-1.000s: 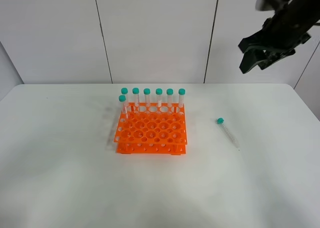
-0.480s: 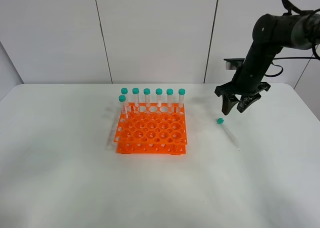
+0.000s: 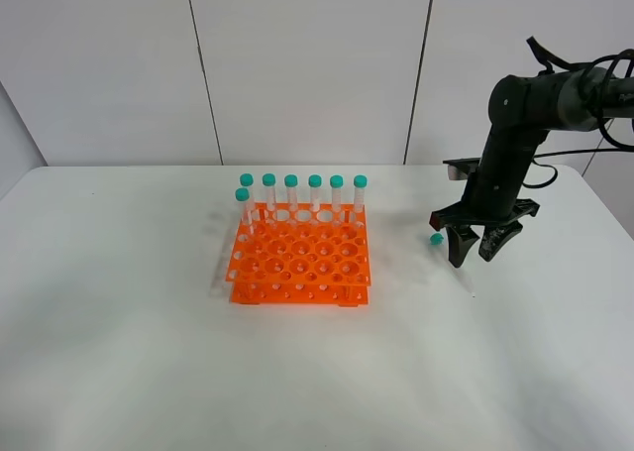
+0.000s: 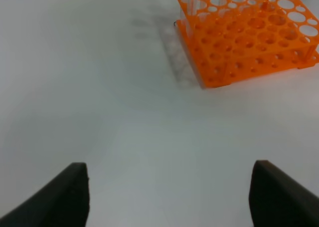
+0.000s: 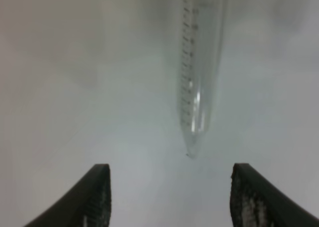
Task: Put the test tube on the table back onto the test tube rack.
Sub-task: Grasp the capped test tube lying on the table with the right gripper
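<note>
Tube (image 5: 199, 72): clear, graduated, with a conical tip and a teal cap (image 3: 436, 239), lying flat on the white table (image 3: 149, 332), well to the right of the rack (image 3: 300, 258). Rack: orange, two-tier, upright on the table. Six capped tubes (image 3: 315, 181) stand in its back row and a seventh at the left end of the next row.

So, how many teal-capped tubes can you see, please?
8 tubes: six in the rack's back row, one just ahead at left, one on the table by the right end effector.
</note>
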Controlling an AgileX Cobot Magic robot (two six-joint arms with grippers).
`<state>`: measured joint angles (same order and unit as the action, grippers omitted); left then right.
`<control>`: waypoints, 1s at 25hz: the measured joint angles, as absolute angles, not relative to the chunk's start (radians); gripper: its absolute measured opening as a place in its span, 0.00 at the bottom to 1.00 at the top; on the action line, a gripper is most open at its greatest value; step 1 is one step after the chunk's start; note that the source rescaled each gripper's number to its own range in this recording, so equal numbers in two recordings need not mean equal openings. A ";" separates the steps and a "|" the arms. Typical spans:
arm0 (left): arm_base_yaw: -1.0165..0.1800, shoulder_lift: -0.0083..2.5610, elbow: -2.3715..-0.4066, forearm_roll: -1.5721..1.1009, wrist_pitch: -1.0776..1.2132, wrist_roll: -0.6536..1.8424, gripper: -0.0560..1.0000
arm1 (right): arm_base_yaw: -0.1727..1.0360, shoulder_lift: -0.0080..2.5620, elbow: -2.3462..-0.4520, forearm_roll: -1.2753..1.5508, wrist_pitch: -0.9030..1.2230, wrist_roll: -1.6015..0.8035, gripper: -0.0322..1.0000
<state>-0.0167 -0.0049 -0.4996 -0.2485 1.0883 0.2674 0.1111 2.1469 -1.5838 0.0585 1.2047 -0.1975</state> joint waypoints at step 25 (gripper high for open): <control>-0.017 -0.005 -0.500 -0.249 1.088 0.267 1.00 | 0.111 2.148 -1.443 0.055 0.964 -0.225 0.56</control>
<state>-0.0167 -0.0049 -0.4996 -0.2485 1.0883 0.2674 0.1111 2.1477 -1.4432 0.0548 0.9644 -0.2246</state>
